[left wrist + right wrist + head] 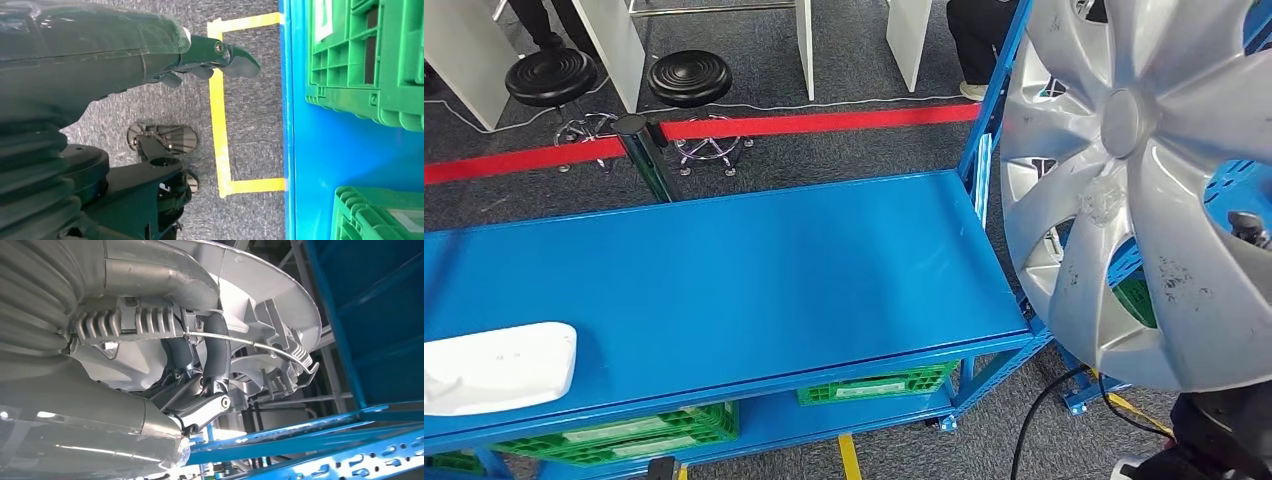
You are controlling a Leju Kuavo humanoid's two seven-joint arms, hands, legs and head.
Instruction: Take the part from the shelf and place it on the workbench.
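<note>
Clearly the carrying step is under way: the silver hubcap [1139, 190] hangs in the air just beyond the right end of the blue surface [724, 280], face toward the robot, with the blue shelf frame [994, 95] close behind it. The right hand [200, 385] has it from the back, dark fingers [217, 347] hooked over the wire ring and ribs inside the rim. The left hand [210, 57] hangs low beside the surface over the floor, fingers loosely curled around nothing. Next, I'd say, the hubcap must swing across over the bare blue top, clear of the white part [499, 365] at the far end, then tilt flat before the fingers unhook.
</note>
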